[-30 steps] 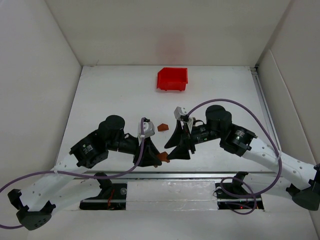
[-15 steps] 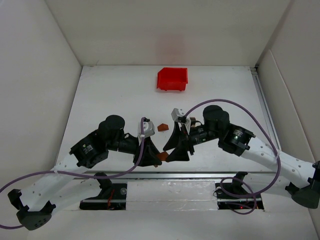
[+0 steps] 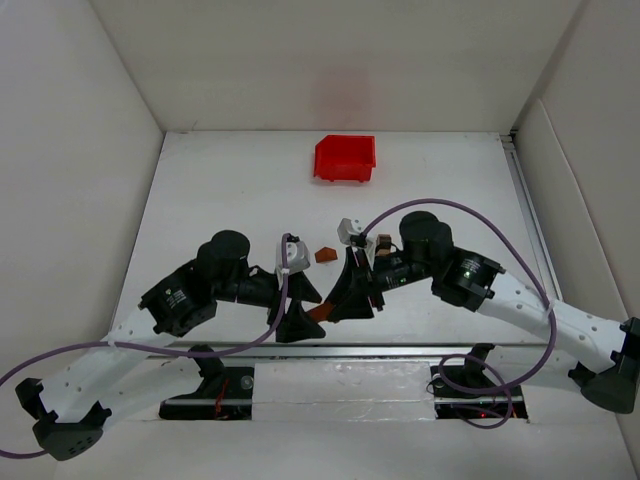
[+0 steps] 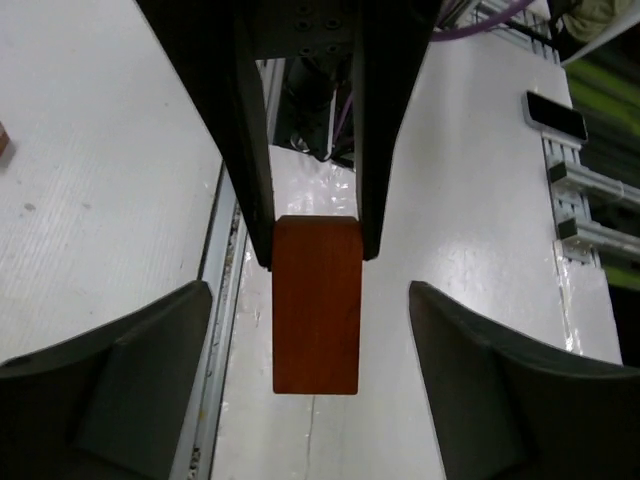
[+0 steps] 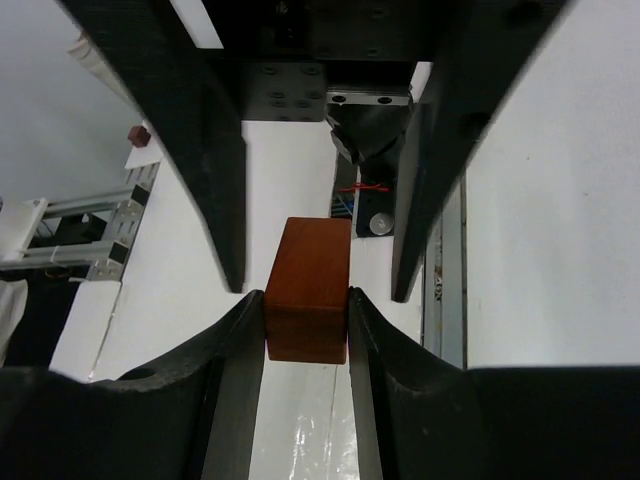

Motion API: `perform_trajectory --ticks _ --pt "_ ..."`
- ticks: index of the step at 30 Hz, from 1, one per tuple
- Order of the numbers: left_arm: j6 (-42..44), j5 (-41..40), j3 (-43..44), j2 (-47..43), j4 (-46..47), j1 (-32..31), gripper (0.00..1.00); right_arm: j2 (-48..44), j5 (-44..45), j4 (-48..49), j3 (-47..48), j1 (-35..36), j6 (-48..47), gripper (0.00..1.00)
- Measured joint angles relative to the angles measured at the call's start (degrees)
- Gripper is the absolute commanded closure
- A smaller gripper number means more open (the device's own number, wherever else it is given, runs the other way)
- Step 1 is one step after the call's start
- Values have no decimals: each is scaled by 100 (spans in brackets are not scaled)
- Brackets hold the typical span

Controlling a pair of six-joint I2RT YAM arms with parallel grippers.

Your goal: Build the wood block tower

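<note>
An orange-brown wooden block (image 3: pixel 318 313) hangs high above the table's near edge, between the two arms. My right gripper (image 5: pixel 306 335) is shut on it, one finger pressed on each side of the block (image 5: pixel 308 296). My left gripper (image 4: pixel 312 400) faces it from the other side and stands open, its fingers (image 4: pixel 120 380) wide of the block (image 4: pixel 315 305) and not touching it. In the top view the right gripper (image 3: pixel 336 306) and left gripper (image 3: pixel 300 322) meet tip to tip. A dark reddish-brown block with a peaked end (image 3: pixel 325 255) lies on the table behind them. A small tan block (image 3: pixel 383 240) shows beside the right wrist.
A red plastic bin (image 3: pixel 345 158) stands at the back of the table. White walls close in the left, right and back sides. A metal rail (image 3: pixel 330 352) runs along the near edge under the grippers. Purple cables loop over both arms.
My left gripper has opened and let go of the orange-brown block. My right gripper has shifted slightly left and closed on it.
</note>
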Motion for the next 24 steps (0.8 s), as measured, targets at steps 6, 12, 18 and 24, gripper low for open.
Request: perform_trajectory --ticks 6,12,18,24 --pt "-238 -811 -22 -284 160 0 1 -216 291 343 -208 9 186 100" --pt "-892 -2039 -319 -1266 1003 0 1 -966 667 1399 -957 -181 667 100" --pt "-1729 -2618 -1025 -2111 2503 0 1 -1707 1270 2881 -1679 -243 1158 100" --pt "-2232 -2435 -1517 -1648 3810 0 1 -1676 1613 4422 -2020 -269 1523 100"
